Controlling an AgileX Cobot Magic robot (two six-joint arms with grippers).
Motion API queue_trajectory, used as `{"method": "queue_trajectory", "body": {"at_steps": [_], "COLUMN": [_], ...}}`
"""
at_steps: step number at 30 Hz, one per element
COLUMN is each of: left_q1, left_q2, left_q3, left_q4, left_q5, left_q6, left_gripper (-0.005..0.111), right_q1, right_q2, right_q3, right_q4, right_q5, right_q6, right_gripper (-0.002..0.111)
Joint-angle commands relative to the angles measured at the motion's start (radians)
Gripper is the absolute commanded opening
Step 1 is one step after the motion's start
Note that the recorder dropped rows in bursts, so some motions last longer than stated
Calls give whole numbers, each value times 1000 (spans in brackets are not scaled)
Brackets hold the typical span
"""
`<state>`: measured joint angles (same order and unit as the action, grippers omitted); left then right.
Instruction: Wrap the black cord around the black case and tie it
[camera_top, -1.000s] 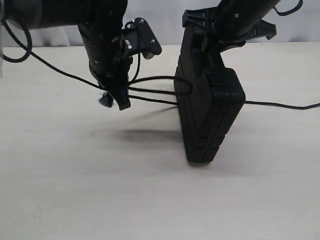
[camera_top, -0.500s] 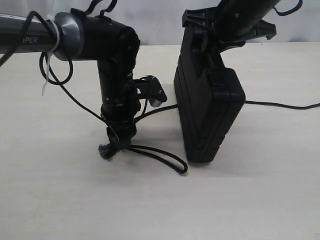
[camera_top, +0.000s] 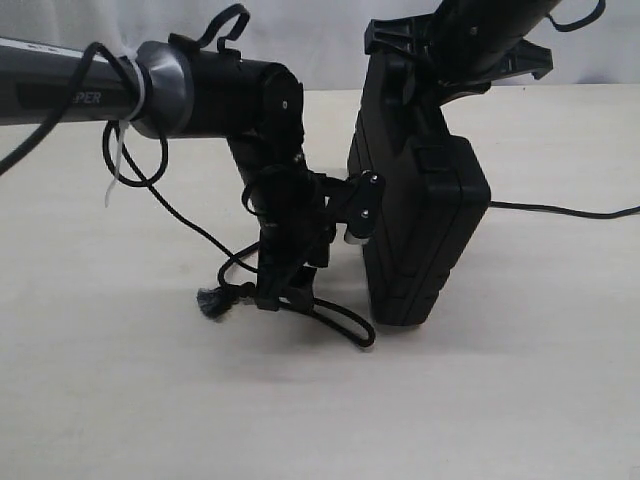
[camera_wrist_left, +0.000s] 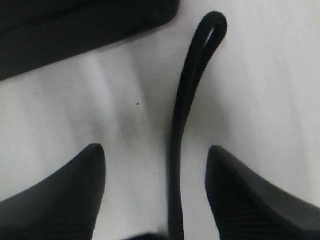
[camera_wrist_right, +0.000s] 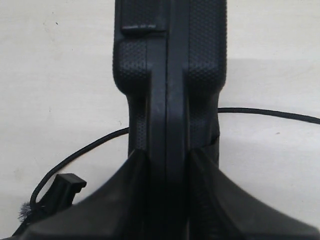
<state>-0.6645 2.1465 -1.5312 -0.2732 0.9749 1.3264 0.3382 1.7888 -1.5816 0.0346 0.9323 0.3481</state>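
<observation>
The black case (camera_top: 420, 225) stands on edge on the table, tilted a little, and my right gripper (camera_top: 425, 70) is shut on its top edge. The right wrist view shows both fingers (camera_wrist_right: 125, 200) pressed against the case (camera_wrist_right: 170, 75). The black cord (camera_top: 335, 320) lies on the table left of the case as a narrow loop, with its frayed tuft (camera_top: 212, 300) at the left end. My left gripper (camera_top: 275, 298) points down over this loop. In the left wrist view it (camera_wrist_left: 155, 150) is open, with the doubled cord (camera_wrist_left: 182, 110) running between the fingers, not pinched. Another stretch of cord (camera_top: 560, 210) trails right from behind the case.
The left arm's thin cables with a white zip tie (camera_top: 120, 160) hang left of its wrist. The pale tabletop (camera_top: 300, 420) spreads in front of the case. A corner of the case (camera_wrist_left: 75, 30) sits close to the left gripper.
My left gripper came down from mid-air to the table with the loop end, then shifted right toward the case. The loop now lies on the table. The right gripper and case have not moved.
</observation>
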Motion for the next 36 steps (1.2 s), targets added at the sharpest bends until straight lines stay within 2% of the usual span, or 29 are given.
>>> {"method": "queue_trajectory", "body": {"at_steps": [1,6,8,11,14,17,19,23,26,27,30,33,36], "left_q1": [-5,-5,-5,-5,-5,2,16,66,104,115,150,183,223], "left_q2": [53,74,74,74,74,74,74,74,74,74,74,74,74], "left_q3": [-5,-5,-5,-5,-5,-5,-5,-5,-5,-5,-5,-5,-5], "left_q4": [-5,0,2,9,94,291,345,347,339,324,152,-94,-323], "left_q5": [-18,-76,-96,-135,-151,-160,-158,-161,-176,-185,-207,-175,-137], "left_q6": [-31,-51,-51,-112,-226,-481,-601,-902,-1019,-1036,-1008,-832,-740], "left_gripper": [44,10,0,0,0,0,0,0,0,0,0,0,1], "right_q1": [2,2,2,2,2,2,2,2,2,2,2,2,2], "right_q2": [-4,-4,-4,-4,-4,-4,-4,-4,-4,-4,-4,-4,-4], "right_q3": [1,1,1,1,1,1,1,1,1,1,1,1,1], "right_q4": [14,14,14,14,14,14,14,14,14,14,14,14,14], "right_q5": [6,6,6,6,6,6,6,6,6,6,6,6,6], "right_q6": [4,4,4,4,4,4,4,4,4,4,4,4,4], "right_gripper": [4,4,4,4,4,4,4,4,4,4,4,4,4]}}
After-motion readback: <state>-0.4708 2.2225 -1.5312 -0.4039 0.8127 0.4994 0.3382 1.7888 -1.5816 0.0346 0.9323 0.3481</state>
